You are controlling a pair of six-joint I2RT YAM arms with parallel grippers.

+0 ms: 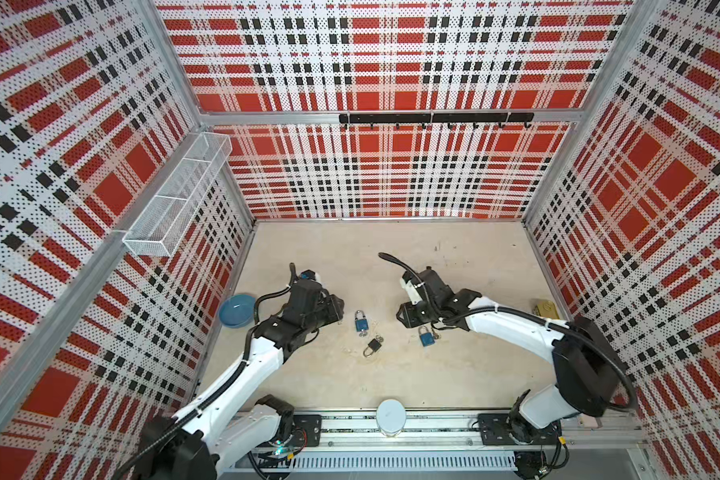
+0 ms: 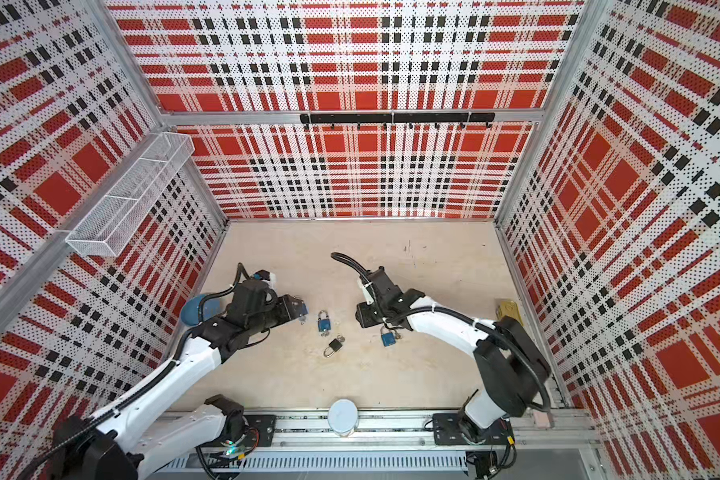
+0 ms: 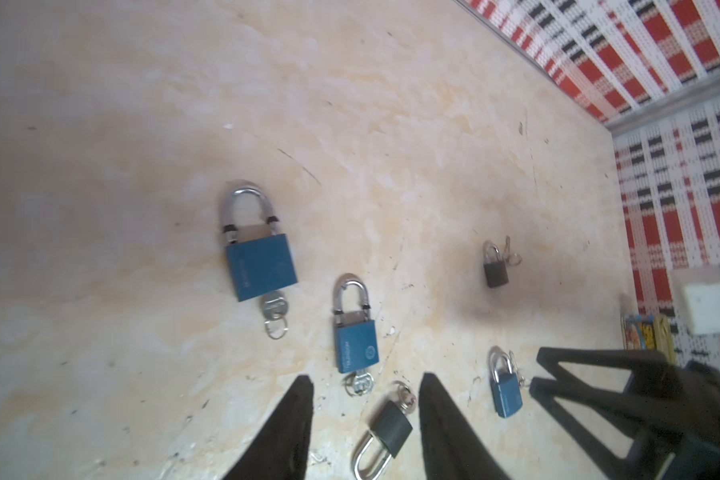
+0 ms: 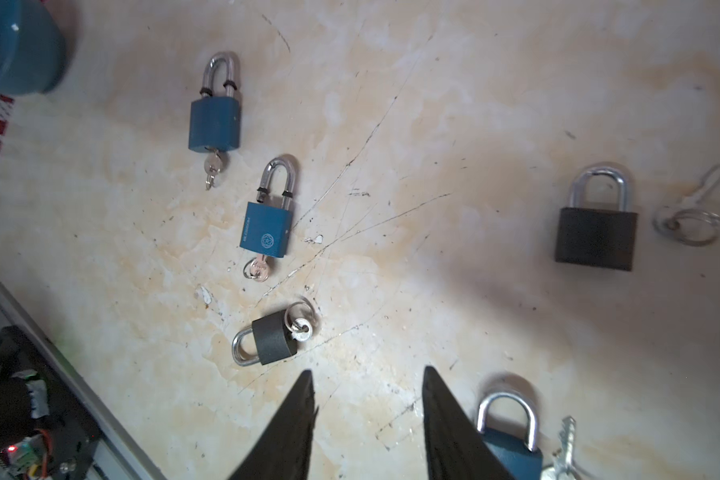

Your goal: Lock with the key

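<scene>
Black padlock [image 1: 374,344]: likely dense, rigid, slick.
Left gripper [image 3: 365,377], right gripper [image 4: 366,372] jaws apart, empty; clamp body, pinch key [image 4: 300,328] at its 1 o'clock.

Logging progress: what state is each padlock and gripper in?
Left gripper, open, empty.
Right gripper, open, empty.
Blue padlock by left gripper, key inserted.
Middle blue padlock, key inserted.
Tilted black padlock, key inserted.
Other black padlock, key beside.
Blue padlock by right gripper, keys beside.

Red plaid pegboard walls [image 1: 391,62] — scuffed beige floor [image 1: 350,249] below.
</scene>
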